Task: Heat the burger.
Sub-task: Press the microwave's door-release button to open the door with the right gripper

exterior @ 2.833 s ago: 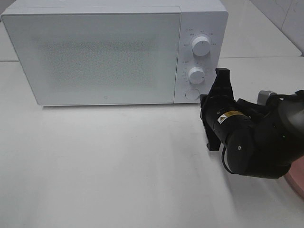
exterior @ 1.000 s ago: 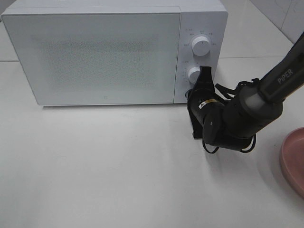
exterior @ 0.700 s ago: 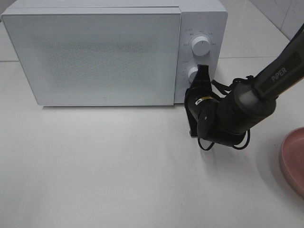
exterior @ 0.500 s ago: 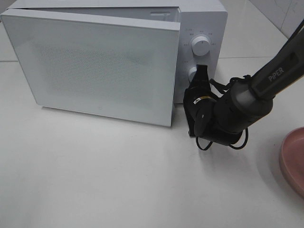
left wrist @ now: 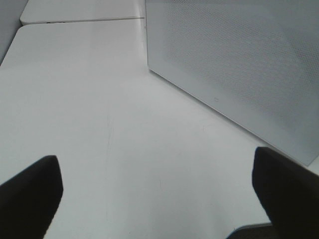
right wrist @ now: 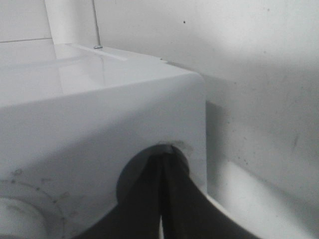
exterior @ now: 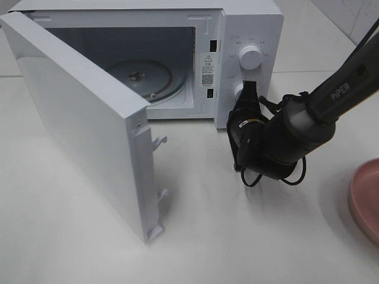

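The burger showed in no view, so its place could not be told. Only a sliver of pink plate [exterior: 368, 201] sat at the tabletop's [exterior: 237, 236] 4 o'clock edge. The microwave [exterior: 254, 23] door [exterior: 77, 130] stood wide open toward 8 o'clock, its turntable [exterior: 145, 77] bare. The right fingers [right wrist: 142, 199], pressed together on nothing, touched the release button [right wrist: 132, 169]. The left fingers [left wrist: 30, 194] were spread wide, empty. Opening looked done; loading, closing and starting remained.

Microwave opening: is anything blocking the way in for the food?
Nothing visible does. The door stands swung wide, the glass turntable looks bare, and the shut right hand sits at the control panel, off to one side of the way in. No burger is in view.
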Controlling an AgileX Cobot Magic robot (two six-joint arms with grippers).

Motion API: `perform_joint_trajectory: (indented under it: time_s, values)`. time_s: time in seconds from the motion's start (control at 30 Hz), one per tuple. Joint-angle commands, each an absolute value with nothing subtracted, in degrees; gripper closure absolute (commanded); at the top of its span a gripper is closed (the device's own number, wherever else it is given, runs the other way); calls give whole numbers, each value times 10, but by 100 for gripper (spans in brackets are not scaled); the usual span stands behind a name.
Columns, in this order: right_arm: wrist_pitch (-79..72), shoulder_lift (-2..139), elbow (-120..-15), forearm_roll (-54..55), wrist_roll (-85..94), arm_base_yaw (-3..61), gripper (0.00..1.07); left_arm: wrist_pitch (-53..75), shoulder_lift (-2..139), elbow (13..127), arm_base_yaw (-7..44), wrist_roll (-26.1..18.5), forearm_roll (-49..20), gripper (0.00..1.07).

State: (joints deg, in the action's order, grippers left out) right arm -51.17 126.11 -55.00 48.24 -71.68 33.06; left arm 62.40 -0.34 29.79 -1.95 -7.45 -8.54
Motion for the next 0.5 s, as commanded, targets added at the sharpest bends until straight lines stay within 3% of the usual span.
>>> perform_joint_trajectory:
  time_s: [0.03, 0.5]
  values:
    - [-576, 1275, -591, 457, -715, 322, 107, 614, -18, 297, -17, -74, -86, 10]
    - [-588, 1274, -591, 503, -690, 351, 107, 614, -18, 297, -17, -74, -86, 10]
